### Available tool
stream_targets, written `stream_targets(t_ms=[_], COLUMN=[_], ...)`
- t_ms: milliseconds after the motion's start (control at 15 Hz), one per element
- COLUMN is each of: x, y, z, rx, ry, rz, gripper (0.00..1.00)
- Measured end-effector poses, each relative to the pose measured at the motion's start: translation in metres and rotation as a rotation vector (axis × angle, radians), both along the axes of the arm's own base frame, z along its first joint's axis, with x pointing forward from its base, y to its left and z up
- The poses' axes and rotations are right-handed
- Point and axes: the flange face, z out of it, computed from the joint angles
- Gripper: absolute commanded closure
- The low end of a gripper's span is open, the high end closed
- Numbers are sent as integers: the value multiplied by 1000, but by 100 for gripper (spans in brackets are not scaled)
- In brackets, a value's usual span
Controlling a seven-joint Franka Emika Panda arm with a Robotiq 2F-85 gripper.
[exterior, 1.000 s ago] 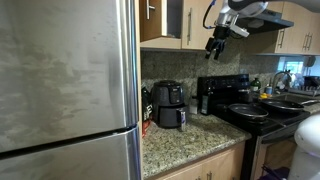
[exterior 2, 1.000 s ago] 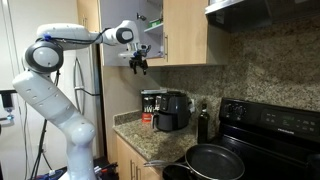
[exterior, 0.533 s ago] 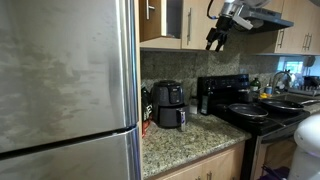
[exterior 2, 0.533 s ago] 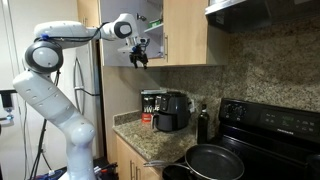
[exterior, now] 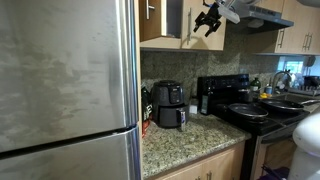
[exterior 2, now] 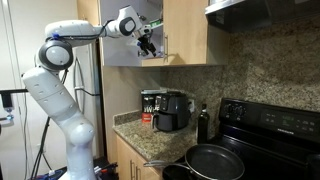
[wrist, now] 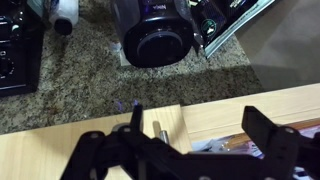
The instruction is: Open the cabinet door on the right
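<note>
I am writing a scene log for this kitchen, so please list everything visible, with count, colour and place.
countertop: one, speckled granite, along the back wall
refrigerator: one, steel grey, at the countertop's end
stove: one, black, at the countertop's other end
upper cabinets: several doors, light wood, above the countertop
air fryer: one, black, on the countertop
bottle: one, dark, on the countertop beside the stove
pans: at least two, dark, on the stove
range hood: one, grey, above the stove
robot arm: one, white, reaching up to the cabinets
gripper: one, black, open, before the upper cabinets
</note>
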Motion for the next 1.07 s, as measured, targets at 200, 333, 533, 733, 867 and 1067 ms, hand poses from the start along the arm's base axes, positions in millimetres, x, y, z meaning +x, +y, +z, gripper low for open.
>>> stream_targets(t_ms=[200,333,533,733,867,1067], x=[2,15,41,61,66,66], y=[-1,-3,-5,0,3,4], z=[0,3,15,21,23,24], rx=[-16,1,41,56,54,54], ry=[-9,-70,-189,-229,-235,-237], rz=[-16,-50,-68,-71,-71,-70], gripper=[0,0,0,0,0,0])
